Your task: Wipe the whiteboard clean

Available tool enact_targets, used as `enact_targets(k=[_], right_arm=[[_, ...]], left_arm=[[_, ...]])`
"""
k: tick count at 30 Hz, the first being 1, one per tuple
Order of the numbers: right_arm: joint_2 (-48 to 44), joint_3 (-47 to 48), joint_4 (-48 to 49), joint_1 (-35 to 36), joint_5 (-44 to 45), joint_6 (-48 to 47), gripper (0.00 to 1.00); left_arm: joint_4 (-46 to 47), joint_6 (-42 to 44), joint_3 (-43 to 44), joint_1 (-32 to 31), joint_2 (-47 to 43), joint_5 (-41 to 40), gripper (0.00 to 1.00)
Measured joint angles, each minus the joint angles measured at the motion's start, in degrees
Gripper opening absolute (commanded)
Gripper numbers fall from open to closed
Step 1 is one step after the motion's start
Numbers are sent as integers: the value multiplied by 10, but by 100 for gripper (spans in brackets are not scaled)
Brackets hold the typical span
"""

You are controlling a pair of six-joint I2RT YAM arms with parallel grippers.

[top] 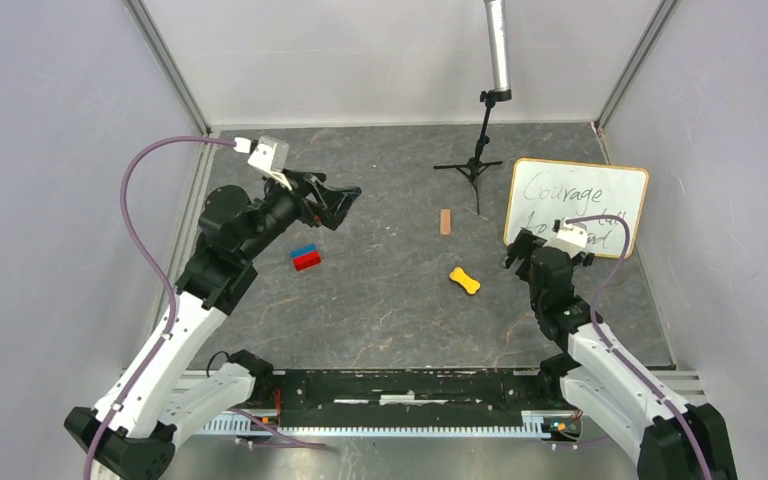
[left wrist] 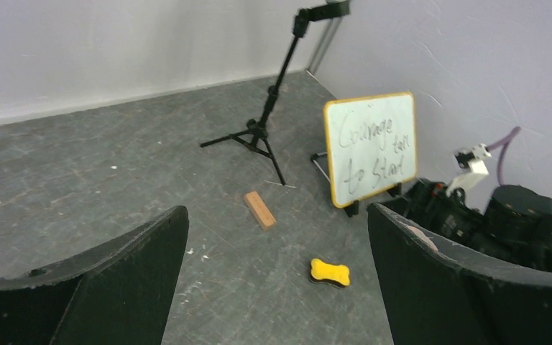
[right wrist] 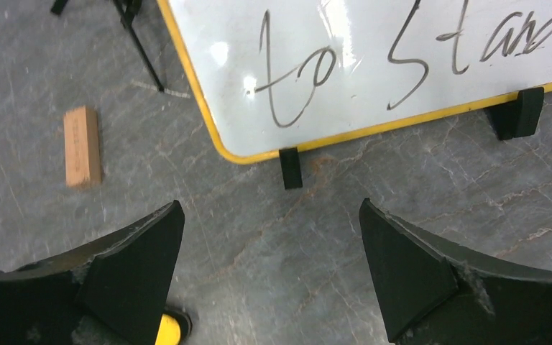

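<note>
1 whiteboard (top: 577, 205) stands at the far right of the grey, veined table (top: 380, 320): glossy white, thin yellow frame, rounded corners, 2 black feet, dark handwriting. The right gripper (right wrist: 271, 203) sits just before its lower edge, its 2 black wedge-shaped jaws spread wide and holding nothing; the left gripper (left wrist: 277, 208), a little left of the middle, gapes equally wide and empty. Between them lie 1 wooden block (top: 445, 221) and 1 yellow bone-shaped pad (top: 464, 280), with 1 red-and-blue block (top: 306, 257) farther left and 1 thin black tripod (top: 475, 165) left of the board.
</note>
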Motion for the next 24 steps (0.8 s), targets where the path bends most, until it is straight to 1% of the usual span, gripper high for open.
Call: enact_targets(k=[2,5,7,11,15,19,24], right_arm=[[10,-14,37,-3,14,14,99],[22,-31,85,-13,23,10,89],[33,-35,99,-20,25,-4,86],[65,-35,115,-33,24,-42,76],[146,-10,112,-46,0,-79,69],[205,14,112,-55,-38,-104,64],[246,34,113,-57,-66,-130,58]], left_arm=[[-3,1,0,-17,0,-3,100],[-6,1,0,-30,0,-3,100],[-7,1,0,-31,0,-2,100],[-7,1,0,-31,5,-2,100],[-11,0,0,-31,28,4,100],[-20,1,0,-31,45,5,100],[-27,1,0,-31,47,4,100]])
